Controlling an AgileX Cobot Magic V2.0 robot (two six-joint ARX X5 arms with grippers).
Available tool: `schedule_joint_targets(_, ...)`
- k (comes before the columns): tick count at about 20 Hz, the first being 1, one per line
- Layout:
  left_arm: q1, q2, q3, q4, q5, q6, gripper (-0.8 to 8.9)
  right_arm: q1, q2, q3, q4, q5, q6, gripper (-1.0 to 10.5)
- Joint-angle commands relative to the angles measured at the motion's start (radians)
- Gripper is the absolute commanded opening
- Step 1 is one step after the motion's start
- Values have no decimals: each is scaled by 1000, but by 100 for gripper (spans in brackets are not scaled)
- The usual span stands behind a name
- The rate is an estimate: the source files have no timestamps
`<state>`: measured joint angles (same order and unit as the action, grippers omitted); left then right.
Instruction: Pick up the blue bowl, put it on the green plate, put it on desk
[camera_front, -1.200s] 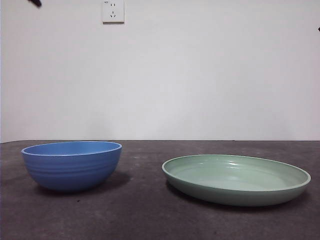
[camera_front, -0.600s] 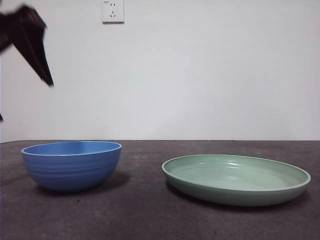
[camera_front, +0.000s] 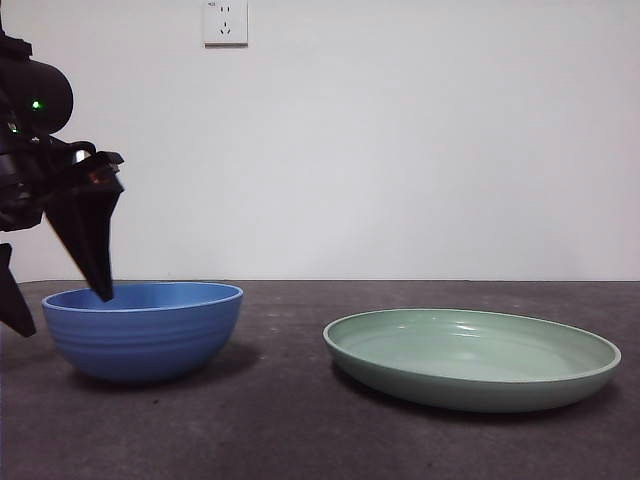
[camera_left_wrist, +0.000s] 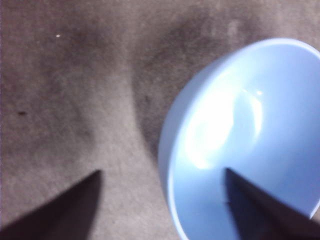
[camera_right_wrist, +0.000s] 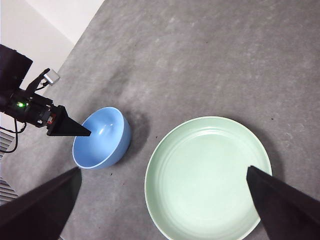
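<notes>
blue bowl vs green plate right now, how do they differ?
The blue bowl is deep and narrow; the green plate is wide and shallow. The bowl's wall is ribbed outside; the plate has faint rings inside. The open left gripper straddles the bowl's rim; nothing is at the plate. Both stand upright and empty on the desk, apart.

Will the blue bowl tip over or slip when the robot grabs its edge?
The blue bowl looks stiff, so probably no bending. Its glossy, ribbed wall may slip slightly. The left gripper, open astride one rim, could tilt it when lifting.
</notes>
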<state>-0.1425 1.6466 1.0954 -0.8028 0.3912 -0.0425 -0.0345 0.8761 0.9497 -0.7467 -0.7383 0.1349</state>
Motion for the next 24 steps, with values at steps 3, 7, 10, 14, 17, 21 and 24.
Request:
schedule_joint_targets(3,-3,27,21,14,-11,15,109,0,5,19,5,-5,-13,602)
schedule_joint_targets(7,-3,30,21,22,-11,26,9,0,5,19,5,-5,-13,602)
schedule_joint_targets(10,-3,30,31,33,-12,16,10,0,5,19,5,-5,-12,602)
schedule_joint_targets(14,-38,30,130,-24,-18,-53,10,0,5,19,5,-5,-12,602)
schedule_joint_targets(17,-126,30,239,-61,-77,-97,10,0,5,19,5,-5,-13,603)
schedule_joint_targets(21,-288,53,347,-60,-87,-142,10,0,5,19,5,-5,-13,602)
schedule_joint_targets(24,-401,138,442,-49,-129,-177,10,0,5,19,5,-5,-13,602)
